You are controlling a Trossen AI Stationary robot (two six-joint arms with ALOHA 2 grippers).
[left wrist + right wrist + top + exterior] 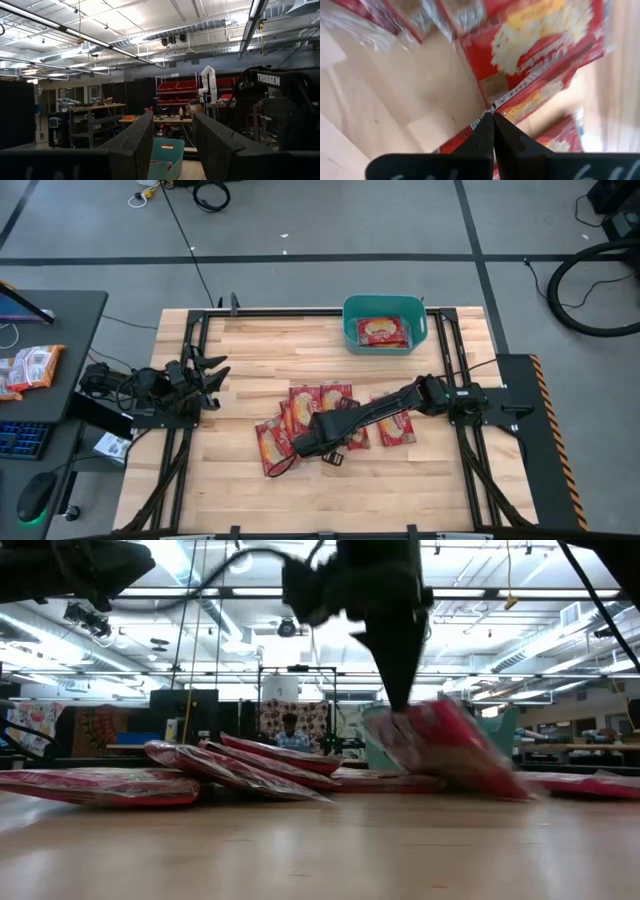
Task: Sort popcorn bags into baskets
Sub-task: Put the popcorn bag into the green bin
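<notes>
Several red popcorn bags (300, 420) lie overlapping in a pile at the table's middle; in the low view they lean tilted on each other (230, 765). More bags lie inside the teal basket (350, 320) at the far edge. My right gripper (322, 445) reaches in from the right over the pile's near side and is shut on one bag (450, 750). My left gripper (172, 145) waits open at the table's left side, with the basket (167, 155) showing between its fingers. My right gripper (492, 120) pinches one red bag by its sealed edge (512, 97), only at the fingers' free ends. The fingers (400, 680) come from above, pointing down. The bag is tilted, its held edge raised and its other end (515, 790) low by the table.
Paler orange-and-white packets (30, 368) sit on the dark side desk at the left, beside a keyboard and mouse. Black frame rails (445, 350) run along the table's sides. Bare wood lies near the table's near edge (400, 490). A person (290, 730) stands far behind.
</notes>
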